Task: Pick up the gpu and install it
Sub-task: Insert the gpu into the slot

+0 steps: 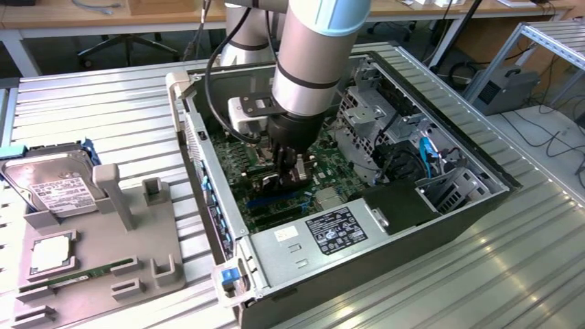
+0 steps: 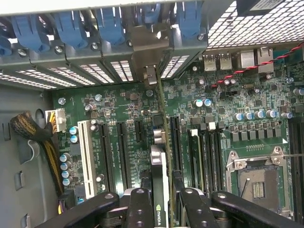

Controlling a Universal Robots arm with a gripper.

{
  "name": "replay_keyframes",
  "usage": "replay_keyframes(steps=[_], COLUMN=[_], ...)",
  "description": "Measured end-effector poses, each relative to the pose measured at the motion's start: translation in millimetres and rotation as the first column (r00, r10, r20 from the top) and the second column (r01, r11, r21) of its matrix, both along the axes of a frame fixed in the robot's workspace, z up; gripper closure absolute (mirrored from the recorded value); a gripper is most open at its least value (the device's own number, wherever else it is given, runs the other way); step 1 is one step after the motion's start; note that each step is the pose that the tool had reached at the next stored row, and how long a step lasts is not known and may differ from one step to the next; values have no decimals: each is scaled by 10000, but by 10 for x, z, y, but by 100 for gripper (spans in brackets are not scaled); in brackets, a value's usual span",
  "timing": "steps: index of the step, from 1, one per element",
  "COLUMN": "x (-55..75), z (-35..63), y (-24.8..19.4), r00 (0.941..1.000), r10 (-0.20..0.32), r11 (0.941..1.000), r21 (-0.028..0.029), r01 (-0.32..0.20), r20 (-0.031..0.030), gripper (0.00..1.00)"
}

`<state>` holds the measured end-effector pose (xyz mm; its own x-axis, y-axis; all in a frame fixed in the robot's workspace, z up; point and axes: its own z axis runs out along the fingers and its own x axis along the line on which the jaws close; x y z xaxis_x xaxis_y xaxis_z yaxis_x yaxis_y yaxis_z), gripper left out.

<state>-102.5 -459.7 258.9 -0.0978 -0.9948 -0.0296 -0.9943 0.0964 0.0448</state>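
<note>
The gpu (image 2: 159,164) is clamped edge-on between the closed fingers (image 2: 140,205).

Findings:

- **Table:** The ribbed metal table (image 1: 101,103) carries an open computer case (image 1: 475,205) lying on its side.
- **Arm:** The arm (image 1: 311,62) reaches down into the case from above.
- **Motherboard:** The green motherboard (image 2: 109,102) lies directly below the fingers.
- **Rear slot covers:** A row of vented covers (image 2: 102,71) with blue latches (image 2: 110,23) stands well ahead of the fingers.
- **Card:** It runs straight ahead of the fingers, upright on its edge. Its silver far end (image 2: 150,75) reaches up to those covers.
- **Expansion slots:** Long black slots (image 2: 121,152) run parallel to the card, just beside it on either side of the fingers. The slot under the card is hidden, so seating cannot be confirmed.

Judgement: this is the insertion stage, and it looks well advanced. To do it well, hold the card upright and parallel to the slots. Line the silver end up with its rear opening. Press evenly straight down without twisting, since a skewed push risks the contacts.
</note>
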Motion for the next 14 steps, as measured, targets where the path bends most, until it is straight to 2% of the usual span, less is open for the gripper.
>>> replay_keyframes(steps=[14], x=[-1], z=[-15], y=[0], r00=[10000], r10=[-2], r11=[10000], r21=[-2], r01=[2], r20=[-2], gripper=[73])
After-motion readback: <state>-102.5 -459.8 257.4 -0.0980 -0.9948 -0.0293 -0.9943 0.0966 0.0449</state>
